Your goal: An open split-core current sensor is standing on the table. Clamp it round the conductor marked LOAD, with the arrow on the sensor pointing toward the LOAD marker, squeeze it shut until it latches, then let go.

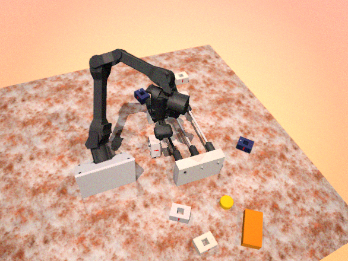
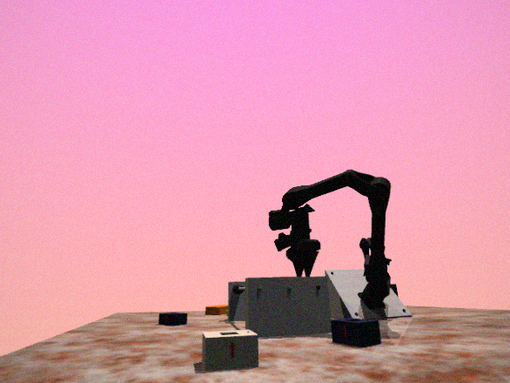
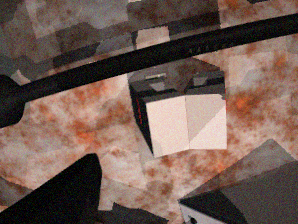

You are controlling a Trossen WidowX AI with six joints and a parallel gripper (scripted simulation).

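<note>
The gripper [image 1: 161,131] [image 2: 303,274] [image 3: 165,175] is open and grips nothing, its fingers pointing down in the exterior view. The white split-core sensor [image 1: 155,146] [image 3: 187,122] stands on the bench [image 1: 59,225] [image 2: 109,348] [image 3: 85,135], well inside its edges, between the arm's base block [image 1: 105,178] and the near conductor block [image 1: 199,167]. It is apart from the gripper; in the top view it lies below the fingers, toward the bench's near edge. The wrist view shows it beyond the fingertips, with a dark conductor [image 3: 165,49] crossing above it in the picture. It is not clamped round any conductor. An orange block [image 1: 252,228] lies near the bench's lower right corner in the top view. The LOAD marker is hidden.
</note>
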